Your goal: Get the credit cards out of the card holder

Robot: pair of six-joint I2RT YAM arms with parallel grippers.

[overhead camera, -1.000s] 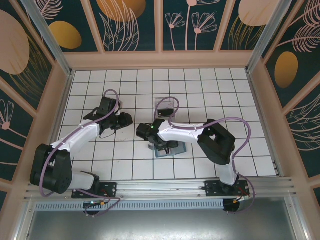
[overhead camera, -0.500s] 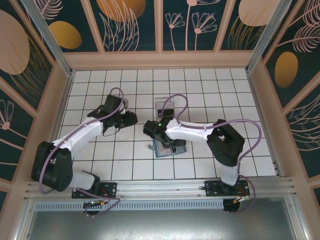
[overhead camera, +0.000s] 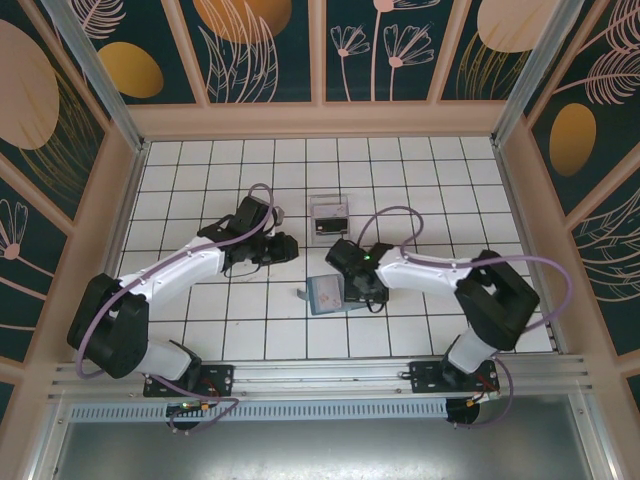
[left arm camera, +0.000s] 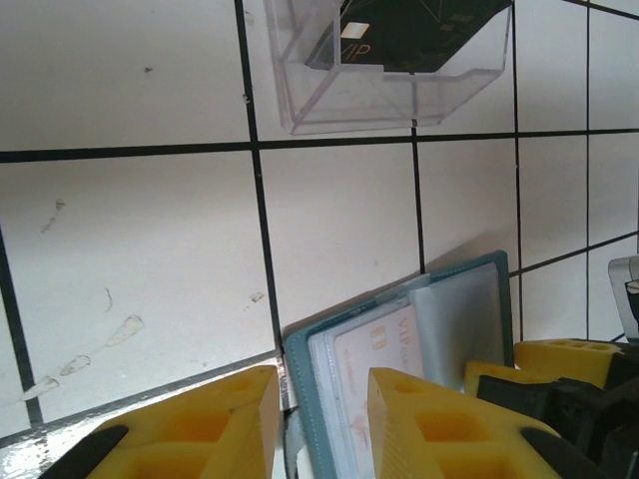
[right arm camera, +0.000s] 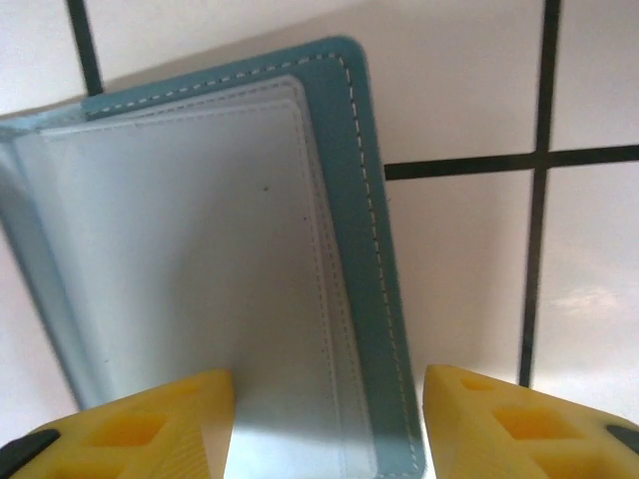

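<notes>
Straddling the open card holder [right arm camera: 200, 249] — right fingers [right arm camera: 499, 419], apart.

The left arm [overhead camera: 175, 272] and the right arm [overhead camera: 420, 272] have white shells on the long links and black joint housings. Lilac cables [overhead camera: 395, 211] loop along each. A green light [overhead camera: 367, 257] glows on the right wrist. The left gripper [left arm camera: 324, 399] and the right gripper [right arm camera: 329, 399] have blocky yellow fingers [left arm camera: 419, 424] with recessed pockets.

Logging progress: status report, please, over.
Left gripper open, near the card holder. Right gripper open over it. One credit card sleeved inside. Clear box stands apart.
</notes>
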